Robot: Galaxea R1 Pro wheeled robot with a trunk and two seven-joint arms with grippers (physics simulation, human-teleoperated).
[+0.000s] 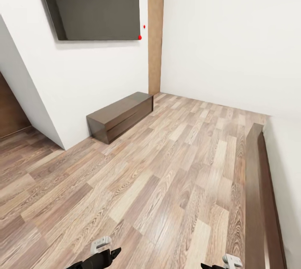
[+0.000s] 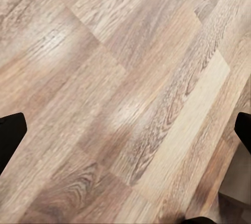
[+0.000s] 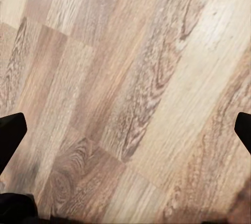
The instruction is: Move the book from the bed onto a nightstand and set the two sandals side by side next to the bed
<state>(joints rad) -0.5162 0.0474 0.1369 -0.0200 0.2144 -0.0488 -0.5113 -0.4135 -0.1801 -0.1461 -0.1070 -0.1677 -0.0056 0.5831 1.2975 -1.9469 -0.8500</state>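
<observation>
We are looking down across a bedroom with a brown wood-plank floor (image 1: 159, 185) and white walls. At the far left, a sliver of dark wooden panel (image 1: 10, 114) is showing past a wall corner. On the left wall (image 1: 100, 68) a large dark flat screen (image 1: 94, 3) is hanging, with two small red dots beside its lower right corner. Below it, a long low dark wooden cabinet (image 1: 121, 115) is sitting on the floor against that wall, its long axis running along the wall, away from us and to the right. Beyond it, a tall strip of tan wood (image 1: 155, 30) is standing in the room's corner.

At the bottom edge of the head view, our left gripper (image 1: 100, 252) is showing as a grey and black tip. In the left wrist view its two dark fingertips (image 2: 10, 135) are sitting at opposite edges, spread wide, with bare planks between them and nothing held. Our right gripper (image 1: 228, 262) is peeking in further right; in the right wrist view its fingertips (image 3: 10, 132) are likewise spread wide over bare floor, holding nothing.

Along the right edge, the bed (image 1: 257, 193) is showing its dark brown frame rail, running lengthwise away from us, with pale mattress beside it.
</observation>
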